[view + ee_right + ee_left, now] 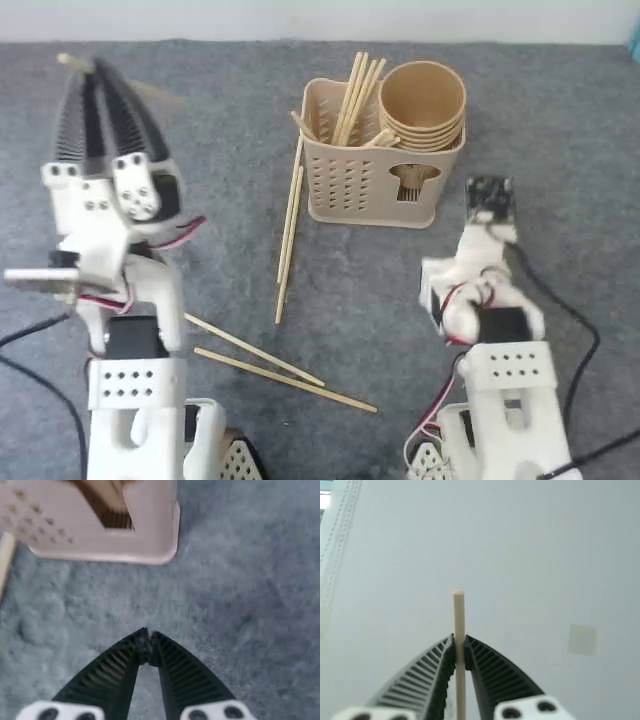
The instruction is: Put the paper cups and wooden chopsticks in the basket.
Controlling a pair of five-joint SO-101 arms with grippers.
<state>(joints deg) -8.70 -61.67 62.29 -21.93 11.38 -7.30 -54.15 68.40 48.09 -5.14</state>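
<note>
My left gripper (459,645) is raised off the table at the far left and shut on a wooden chopstick (459,630), which pokes out past its fingertips (85,72). The beige basket (345,180) at the back centre holds a stack of paper cups (424,102) and several chopsticks (352,92). Two chopsticks (291,225) lie flat beside the basket's left side. Two more chopsticks (275,368) lie on the carpet between the arms. My right gripper (148,645) is shut and empty, low over the carpet just in front of the basket's (115,535) right corner.
Grey carpet (560,170) covers the table. A pale wall (530,555) rises behind the left gripper. Open carpet lies to the right of the basket and at the far left.
</note>
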